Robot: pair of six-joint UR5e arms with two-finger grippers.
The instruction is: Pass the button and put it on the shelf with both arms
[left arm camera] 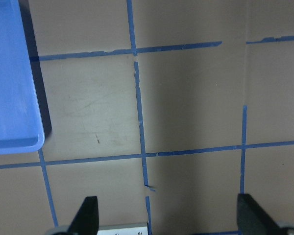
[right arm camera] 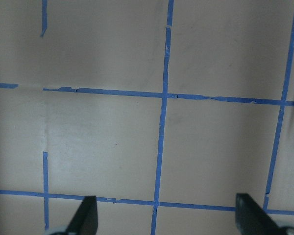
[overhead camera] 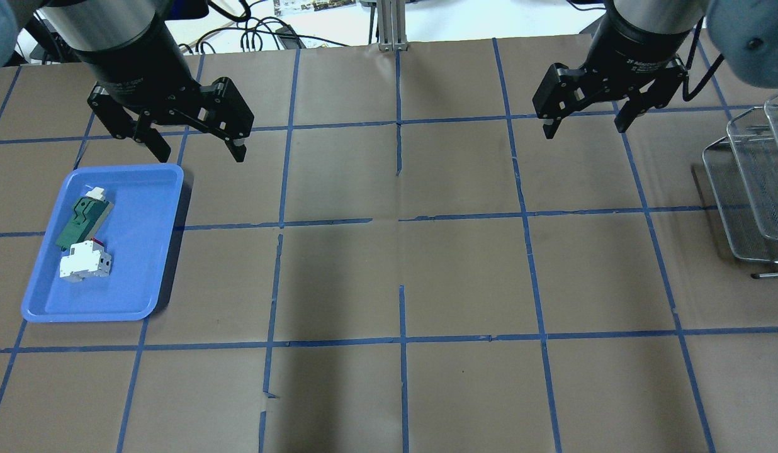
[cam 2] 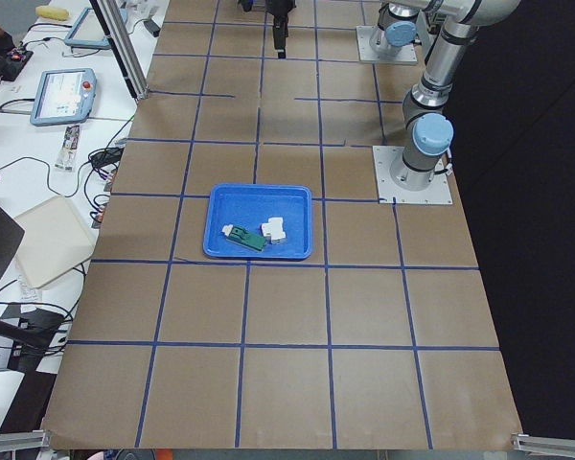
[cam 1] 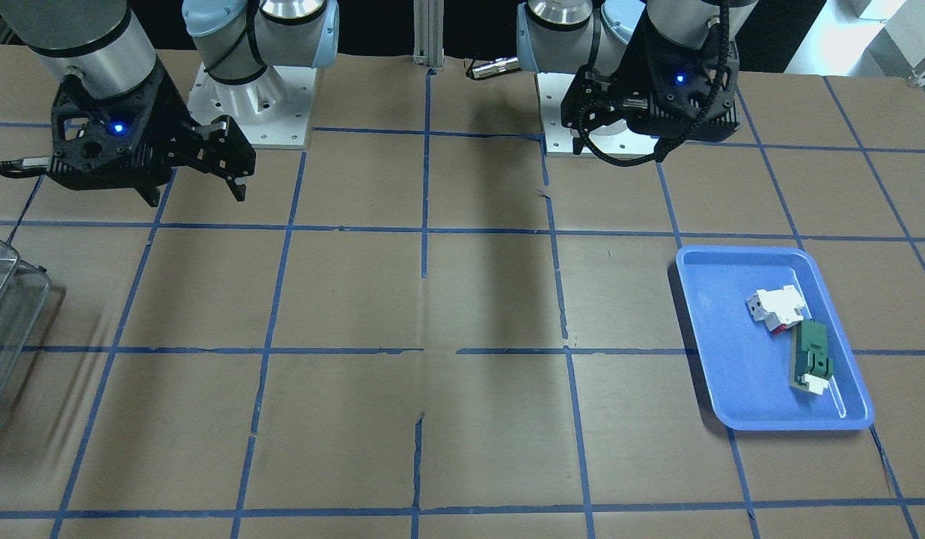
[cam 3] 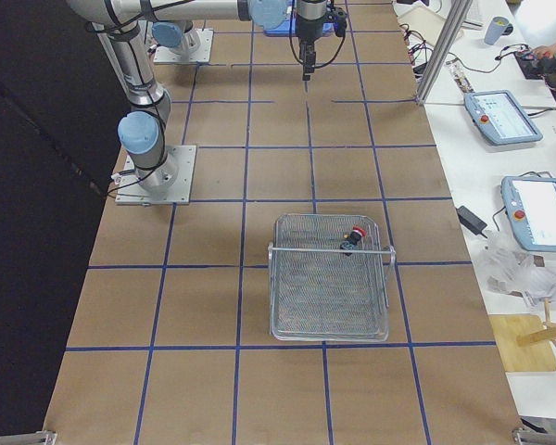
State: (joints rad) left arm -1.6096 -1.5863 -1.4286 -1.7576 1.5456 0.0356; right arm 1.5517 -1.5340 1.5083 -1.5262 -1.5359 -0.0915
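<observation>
The button (cam 3: 355,235), with its red cap on a black barrel, lies inside the clear shelf (cam 3: 329,278) near the rim on the robot's far side; no gripper touches it. The shelf also shows at the right edge of the overhead view (overhead camera: 741,189) and at the left edge of the front view (cam 1: 6,299). My left gripper (overhead camera: 197,151) is open and empty, hovering just beyond the blue tray's far corner. My right gripper (overhead camera: 584,129) is open and empty, hovering left of the shelf. The right wrist view shows only open fingers over bare table (left arm camera: 167,215) (right arm camera: 166,215).
A blue tray (overhead camera: 143,251) at the table's left holds a white-and-red block (overhead camera: 85,261) and a green-and-white block (overhead camera: 84,217). The tray's corner shows in the left wrist view (left arm camera: 10,73). The brown table carries a blue tape grid.
</observation>
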